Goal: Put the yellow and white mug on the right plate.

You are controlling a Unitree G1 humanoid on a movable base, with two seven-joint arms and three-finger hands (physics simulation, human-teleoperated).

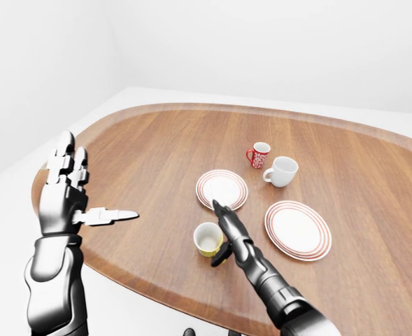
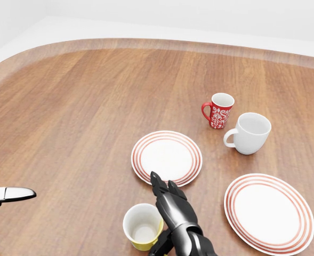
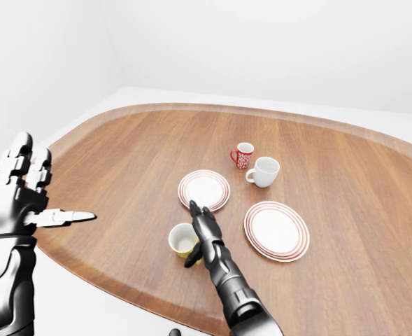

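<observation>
The yellow and white mug (image 2: 143, 226) is seen upright on the oval wooden desk (image 2: 77, 117), below the left red-rimmed white plate (image 2: 167, 157) in the head view, well apart from the right red-rimmed white plate (image 2: 268, 212). The dark right hand (image 2: 170, 205) is laid just beside the mug's right side, fingers (image 1: 224, 213) stretched out and close together, thumb tucked near the mug wall; contact can't be told. Mug handle is hidden. The silver left hand (image 1: 64, 189) is held spread open over the desk's left edge; in the head view it's cut off to one fingertip. A red patterned mug (image 2: 219, 110) and a plain white mug (image 2: 250, 133) are set near each other, above the plates.
</observation>
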